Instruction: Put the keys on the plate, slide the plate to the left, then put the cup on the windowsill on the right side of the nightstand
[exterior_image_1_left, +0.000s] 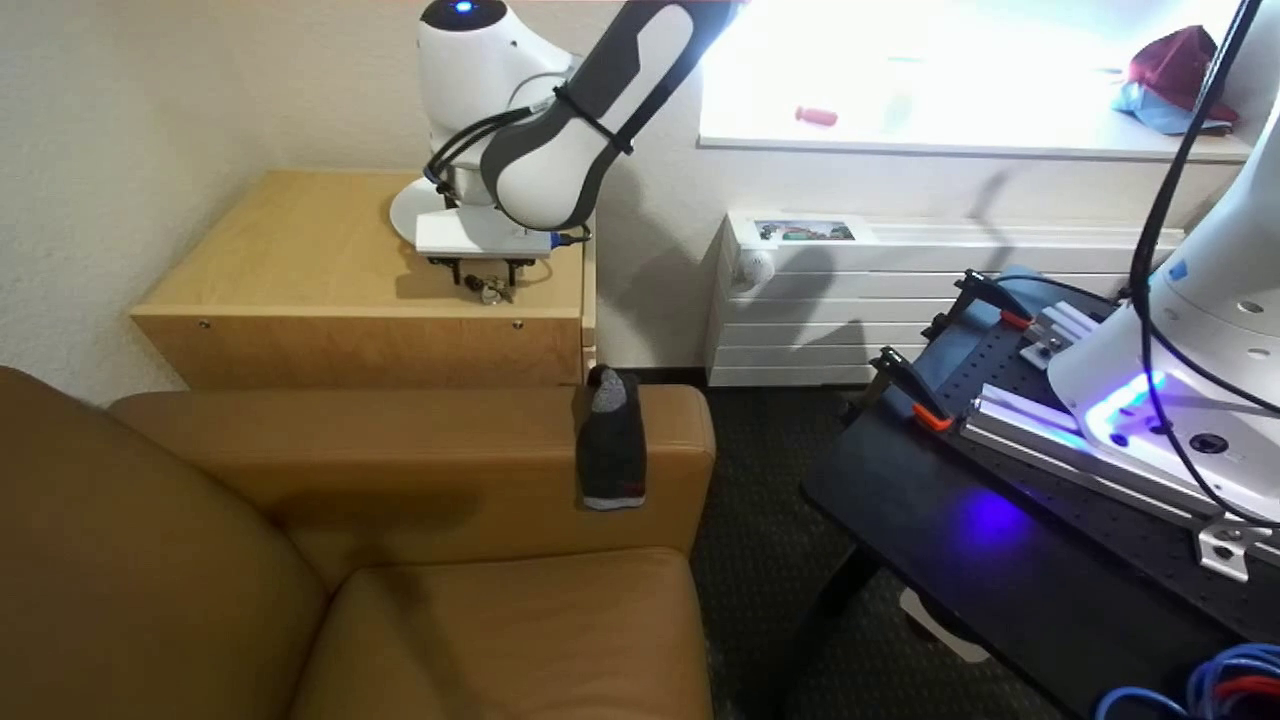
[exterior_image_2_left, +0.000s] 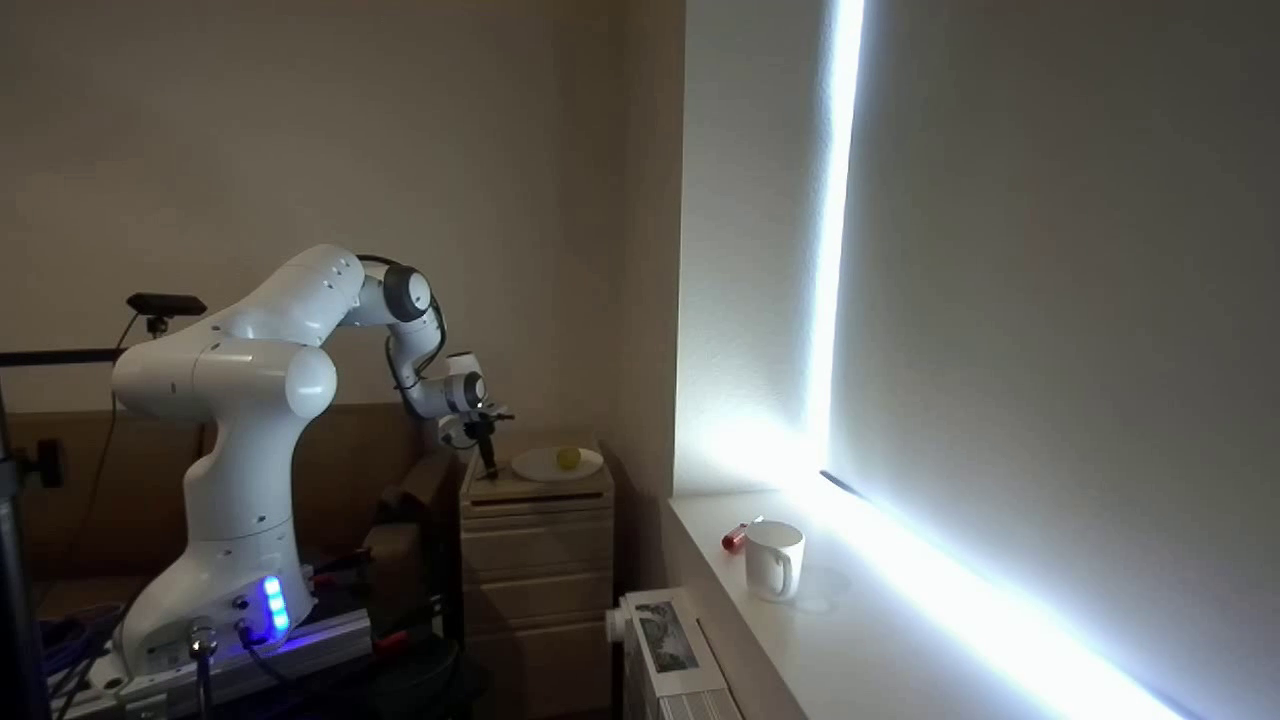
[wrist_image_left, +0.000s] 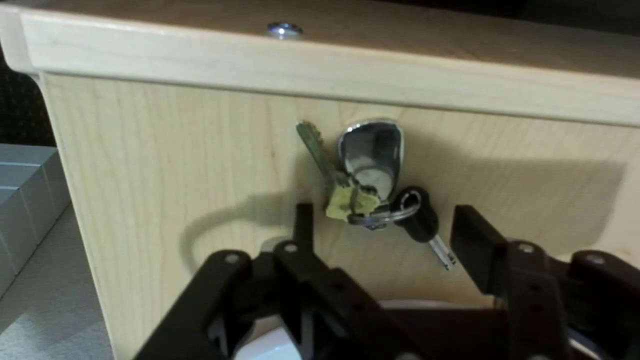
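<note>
- Black fingers (wrist_image_left: 303, 227) loom closest in the wrist view, 2 of them, both on the gripper (wrist_image_left: 385, 217).
- They stand well parted, with the keys (wrist_image_left: 370, 197) lying loose in the gap between their tips; nothing is gripped. Whether the black-headed key (wrist_image_left: 422, 220) brushes a fingertip, I can't tell.
- The bunch shows 1 metal ring (wrist_image_left: 400, 216), a grey-green key (wrist_image_left: 316, 145), a yellow piece (wrist_image_left: 342, 202), that black-headed key and a shiny fob (wrist_image_left: 372, 150); it rests on the nightstand (exterior_image_1_left: 310, 250), near the edge that faces the sofa (exterior_image_1_left: 500, 620).
- Apart from the keys, the plate (exterior_image_2_left: 535, 464) sits on the same top with 1 yellow fruit (exterior_image_2_left: 568, 458) on it; in an exterior view the arm (exterior_image_1_left: 545, 165) hides part of that plate.
- White and upright, the cup (exterior_image_2_left: 768, 560) stands on the windowsill (exterior_image_2_left: 840, 650), just beside a small red object (exterior_image_2_left: 735, 538).
- Below the windowsill sits a white radiator (exterior_image_1_left: 800, 305) with a picture (exterior_image_1_left: 805, 231) on its top.
- At the windowsill's right end, in an exterior view, rests a maroon and light-blue cap (exterior_image_1_left: 1175, 70).
- Over the sofa's armrest (exterior_image_1_left: 400, 430) hangs a dark grey sock (exterior_image_1_left: 612, 445).
</note>
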